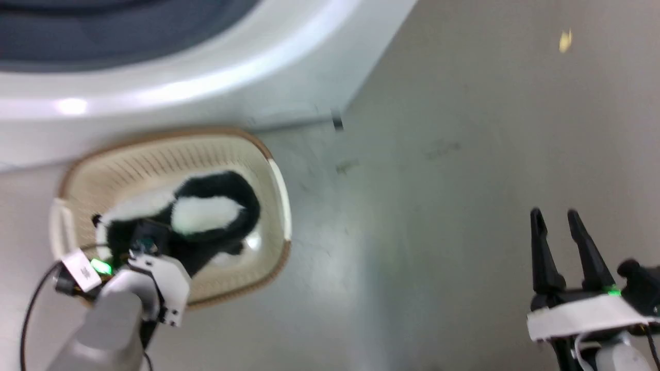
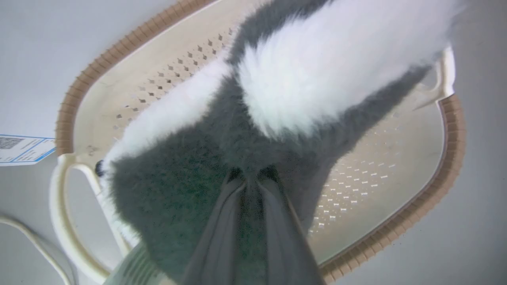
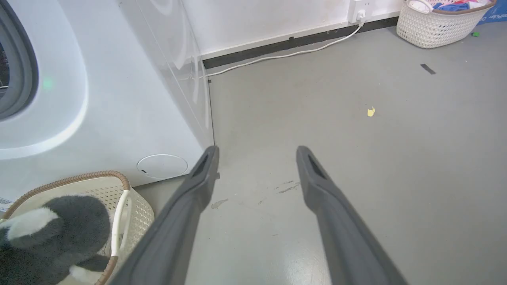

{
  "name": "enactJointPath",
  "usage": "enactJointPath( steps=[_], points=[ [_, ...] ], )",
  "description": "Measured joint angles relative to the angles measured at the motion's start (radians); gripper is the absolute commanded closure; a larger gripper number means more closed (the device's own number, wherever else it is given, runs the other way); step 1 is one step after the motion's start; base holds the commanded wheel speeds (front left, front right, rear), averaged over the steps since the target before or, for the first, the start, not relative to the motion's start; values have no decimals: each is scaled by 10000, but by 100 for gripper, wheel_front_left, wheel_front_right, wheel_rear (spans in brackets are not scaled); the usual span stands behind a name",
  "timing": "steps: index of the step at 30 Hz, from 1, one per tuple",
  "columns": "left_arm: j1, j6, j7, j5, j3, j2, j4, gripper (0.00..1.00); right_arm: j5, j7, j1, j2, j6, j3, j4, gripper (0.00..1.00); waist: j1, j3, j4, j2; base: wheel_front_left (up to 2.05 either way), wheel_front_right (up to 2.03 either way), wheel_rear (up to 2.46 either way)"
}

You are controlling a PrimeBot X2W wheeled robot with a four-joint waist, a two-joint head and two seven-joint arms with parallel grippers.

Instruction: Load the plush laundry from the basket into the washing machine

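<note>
The left gripper (image 2: 251, 176) pinches the plush laundry (image 1: 214, 211) with fingers nearly closed, inside the basket (image 1: 281, 206); the right gripper (image 1: 554, 215) hangs spread (empty) over bare floor (image 1: 438, 154). Beyond the basket's rim stands the washing machine (image 1: 206, 93).

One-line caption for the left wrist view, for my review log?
The left hand pinches the black-and-white plush laundry inside the cream basket.

left gripper (image 2: 252, 176) tips sunk in plush laundry (image 2: 317, 71) fur, contact hidden | washing machine (image 1: 206, 93) blurred, cut by top edge | label (image 2: 21, 148) print too small, cut by left edge | far basket (image 3: 439, 23) cut by top edge
</note>
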Motion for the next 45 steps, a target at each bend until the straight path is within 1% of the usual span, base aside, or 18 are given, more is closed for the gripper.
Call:
enactJointPath(
  steps=[3,6,7,8,9,10,11,12,13,14,15,16,17,22,28,32,38,45],
  points=[
    [489,-203,-428,-224,132,-324,-276,100,-345,0,359,0,2,-343,61,0,-1,-1090,298,0,0,0,0],
    [776,-186,-431,-199,217,-391,-727,100,-485,0,499,4,2,-506,102,0,-1,-1625,466,0,0,0,0],
    [976,-104,-433,-217,345,-389,-1149,100,-537,0,552,2,2,-616,113,0,-1,-1886,553,0,0,0,0],
    [1440,27,-464,-215,602,-382,-2102,100,-596,0,695,0,2,-802,123,0,-2,-2401,735,0,0,0,0],
    [1440,27,-464,-215,602,-382,-2102,100,-596,0,695,0,2,-802,123,0,-2,-2401,735,0,0,0,0],
    [1998,153,-491,-165,922,-407,-3026,100,-633,0,803,0,0,-901,132,0,-2,-2882,917,0,0,0,0],
    [1998,153,-491,-165,922,-407,-3026,100,-633,0,803,0,0,-901,132,0,-2,-2882,917,0,0,0,0],
    [2628,299,-495,-140,1333,-431,-4011,100,-677,0,957,0,0,-949,136,0,-3,-3338,1107,0,0,0,0],
    [2906,353,-497,-69,1513,-439,-4458,100,-677,-2,1034,2,0,-949,150,0,-3,-3549,1209,0,0,0,0],
    [2906,353,-497,-69,1513,-439,-4458,100,-677,-2,1034,2,0,-949,150,0,-3,-3549,1209,0,0,0,0],
    [3401,453,-495,42,1860,-476,-5300,100,-685,0,1156,0,0,-936,163,0,-3,-3918,1409,0,0,0,0],
    [3401,453,-495,42,1860,-476,-5300,100,-685,0,1156,0,0,-936,163,0,-3,-3918,1409,0,0,0,0],
    [3871,541,-495,150,2236,-552,-6094,100,-736,0,1213,2,0,-909,176,0,-3,-4256,1589,0,0,0,0],
    [4652,631,-495,487,3101,-828,-7881,100,-765,-2,1320,2,0,-949,142,0,-4,-4778,1955,0,0,0,0],
    [4673,585,-504,817,3806,-1110,-9311,100,-759,-2,1306,2,0,-725,33,0,0,-4458,1974,0,0,0,0],
    [4235,408,-504,851,4077,-1101,-9563,100,-646,0,1141,4,0,-621,-19,0,1,-3900,1796,0,0,0,0],
    [2522,167,61,1087,4211,-408,-9214,100,-313,-2,496,2,0,-359,-79,0,2,-2780,1375,0,0,0,0],
    [-571,-255,1406,1116,4497,694,-8389,100,234,0,-202,2,0,-82,-77,0,3,-1263,756,0,0,0,0]
  ],
)
